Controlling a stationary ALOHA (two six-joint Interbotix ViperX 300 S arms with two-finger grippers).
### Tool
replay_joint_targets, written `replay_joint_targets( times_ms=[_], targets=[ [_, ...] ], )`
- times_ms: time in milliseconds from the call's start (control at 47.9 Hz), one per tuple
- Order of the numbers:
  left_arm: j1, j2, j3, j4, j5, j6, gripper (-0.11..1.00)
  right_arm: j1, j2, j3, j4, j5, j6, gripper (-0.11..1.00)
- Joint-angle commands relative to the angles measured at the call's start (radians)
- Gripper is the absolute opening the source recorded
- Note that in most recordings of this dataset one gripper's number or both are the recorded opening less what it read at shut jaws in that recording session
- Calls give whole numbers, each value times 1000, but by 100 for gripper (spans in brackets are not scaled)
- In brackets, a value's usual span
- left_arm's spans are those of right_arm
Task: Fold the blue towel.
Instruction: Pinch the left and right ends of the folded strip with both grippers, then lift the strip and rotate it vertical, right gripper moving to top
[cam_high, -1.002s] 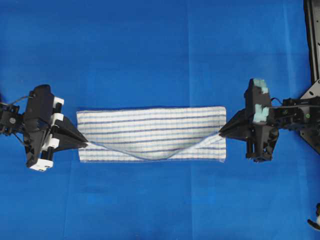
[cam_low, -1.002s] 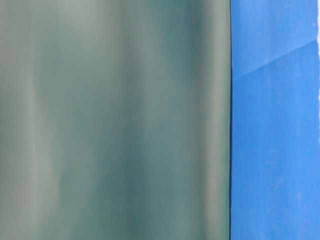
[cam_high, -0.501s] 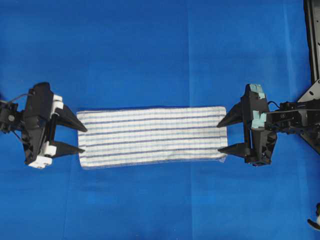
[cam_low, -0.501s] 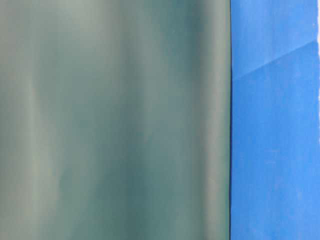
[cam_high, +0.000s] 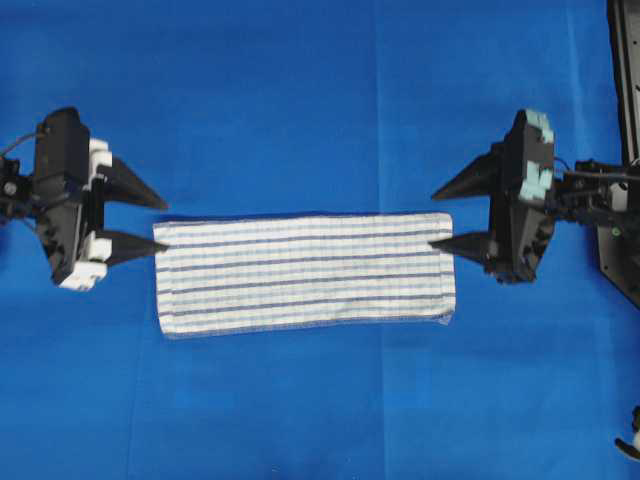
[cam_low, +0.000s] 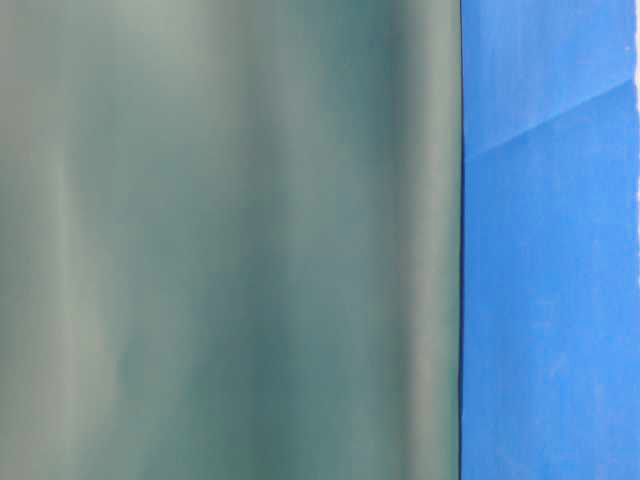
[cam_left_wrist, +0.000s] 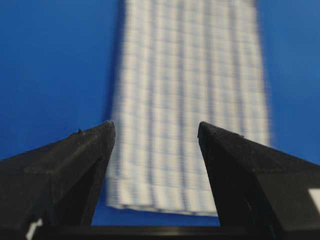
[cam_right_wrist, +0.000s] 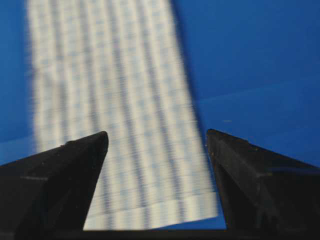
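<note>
The blue towel (cam_high: 300, 272) lies flat on the table as a long folded strip, white with thin blue stripes. My left gripper (cam_high: 160, 225) stands open at the strip's left end, level with its far corner, holding nothing. My right gripper (cam_high: 434, 220) stands open at the right end, its lower fingertip at the far right corner. In the left wrist view the blue towel (cam_left_wrist: 190, 100) stretches away between and beyond the open left gripper (cam_left_wrist: 156, 130). The right wrist view shows the blue towel (cam_right_wrist: 115, 100) the same way beyond the open right gripper (cam_right_wrist: 156, 136).
A plain blue covering (cam_high: 320, 100) spreads over the whole table. A black frame (cam_high: 625, 80) runs along the right edge, with a small black and white part (cam_high: 630, 440) at the lower right. A blurred grey-green surface (cam_low: 230, 240) blocks most of the table-level view.
Both grippers opened and let go of the towel's near edge, which dropped flat. Both then moved toward the far side of the strip.
</note>
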Motion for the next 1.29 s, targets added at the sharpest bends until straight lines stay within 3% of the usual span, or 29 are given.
replay_joint_targets(
  times_ms=[0,355,606,773,940,1023,1148,1274],
  targets=[
    [15,21,-25,2,-8,17,61,-31,26,-14,-6,-11,-9,84],
    [15,249,-54,2,-89,15,61,-37,235,-38,2,-84,-12,82],
    [0,328,-58,-2,-94,9,60,-11,268,-48,2,-89,-12,74],
    [0,347,-58,-2,-92,9,52,-9,270,-46,2,-89,-12,69],
    [0,354,-60,-5,-89,9,33,-8,290,-46,0,-92,-12,63],
    [0,354,-60,-2,-89,9,22,-6,308,-46,-3,-100,-12,50],
    [0,354,-60,-5,-86,11,3,-3,322,-44,-3,-107,-17,23],
    [6,350,-61,-2,-86,17,2,-2,319,-43,-3,-112,-21,3]
  ],
)
